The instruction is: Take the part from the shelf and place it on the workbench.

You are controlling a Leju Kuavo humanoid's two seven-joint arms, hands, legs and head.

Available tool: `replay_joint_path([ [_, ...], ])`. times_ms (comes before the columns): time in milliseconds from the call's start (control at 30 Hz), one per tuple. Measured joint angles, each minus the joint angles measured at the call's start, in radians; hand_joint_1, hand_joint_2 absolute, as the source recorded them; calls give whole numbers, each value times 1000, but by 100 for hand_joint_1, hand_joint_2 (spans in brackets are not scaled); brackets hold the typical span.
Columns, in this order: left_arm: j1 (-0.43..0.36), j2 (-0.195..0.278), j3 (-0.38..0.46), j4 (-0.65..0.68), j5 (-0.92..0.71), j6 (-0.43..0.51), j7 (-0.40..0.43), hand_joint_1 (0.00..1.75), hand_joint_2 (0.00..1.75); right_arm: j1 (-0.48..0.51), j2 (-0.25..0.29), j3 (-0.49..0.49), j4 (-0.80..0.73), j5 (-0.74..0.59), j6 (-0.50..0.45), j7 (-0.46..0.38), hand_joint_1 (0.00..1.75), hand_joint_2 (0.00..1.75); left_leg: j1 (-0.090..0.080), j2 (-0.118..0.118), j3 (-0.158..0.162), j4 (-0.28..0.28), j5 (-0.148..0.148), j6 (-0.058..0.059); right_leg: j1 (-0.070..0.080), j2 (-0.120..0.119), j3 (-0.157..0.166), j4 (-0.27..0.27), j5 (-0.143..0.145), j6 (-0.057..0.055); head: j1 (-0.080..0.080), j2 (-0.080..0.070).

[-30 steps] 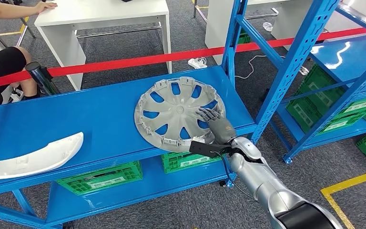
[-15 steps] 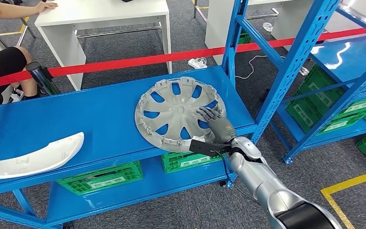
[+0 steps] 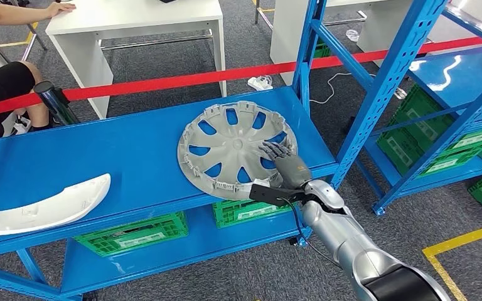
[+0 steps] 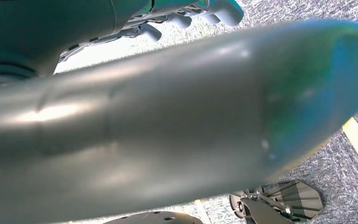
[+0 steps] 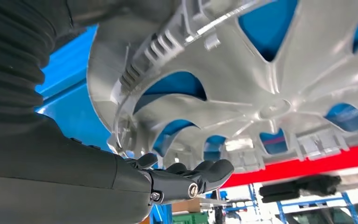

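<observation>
A grey wheel cover [image 3: 233, 145] lies face-down on the blue shelf [image 3: 119, 150], its near edge reaching the shelf's front lip. My right hand [image 3: 280, 160] lies over its near-right rim with the fingers stretched out across the spokes. In the right wrist view the dark fingers [image 5: 191, 176] are straight, with a small gap to the wheel cover [image 5: 261, 88]. A white curved part [image 3: 44, 207] lies at the shelf's front left. My left hand [image 4: 168, 116] hangs over the carpet with nothing in it, its fingers [image 4: 186, 16] apart from the thumb.
Blue rack posts [image 3: 386, 81] rise right of the shelf, with a second rack [image 3: 458, 81] of green crates beyond. Green crates [image 3: 138, 233] sit on the level below. A red tape [image 3: 163, 81] runs behind; a white table [image 3: 132, 19] and a seated person [image 3: 6, 81] are further back.
</observation>
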Motion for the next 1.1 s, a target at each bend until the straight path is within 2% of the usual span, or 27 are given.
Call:
replay_joint_path([
  [333, -4, 0, 0, 0, -2, 21, -6, 0, 0, -5, 0, 0, 16, 38, 71, 23, 175, 175, 0, 0, 0, 0, 0, 0, 0, 0, 1, 0, 0, 0, 0, 0],
  [1100, -11, 0, -8, -1, -32, 34, -34, 0, 0, -25, 1, 0, 46, 54, 91, 30, 175, 175, 0, -1, 0, 0, 1, 1, 0, 0, 1, 0, 0, 0, 0, 0],
])
